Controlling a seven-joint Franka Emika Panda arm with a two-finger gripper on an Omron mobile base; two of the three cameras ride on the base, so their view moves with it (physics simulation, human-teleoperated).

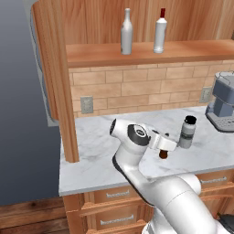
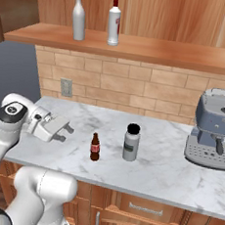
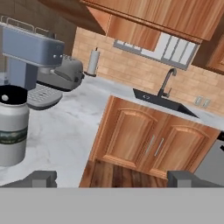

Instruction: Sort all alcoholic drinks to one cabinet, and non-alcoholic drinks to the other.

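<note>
**Cola bottle waits on the worktop, jaws wide apart**

Cola bottle first: the small dark brown cola bottle with a red label stands upright on the white and grey marble worktop (image 2: 167, 174). It is just beside the short grey bottle with a black cap (image 2: 131, 142), but the two do not touch. The white robot gripper (image 2: 66, 132) is near the cola bottle, off to one side. Its jaws stand wide apart and hold nothing.

I think the cola bottle will be light and stiff. It is smooth and round, so it may slip or tip if pushed high up. The best place to hold it looks like the middle of its body, near the red label, with one jaw on each side. The neck is thin and would be harder to grip.

The tall plain silver-grey wine-shaped bottle (image 2: 78, 17) and the tall white bottle with a red cap (image 2: 114, 22) stand upright on the red-brown wooden shelf of the wall cabinet (image 2: 189, 53). They are near each other but apart. They are slim and tall, so they could fall over with a bump.

The wall behind the worktop is tan brick. A blue-grey coffee machine (image 2: 215, 130) sits far along the worktop. Its shape is boxy with a rounded top.
</note>
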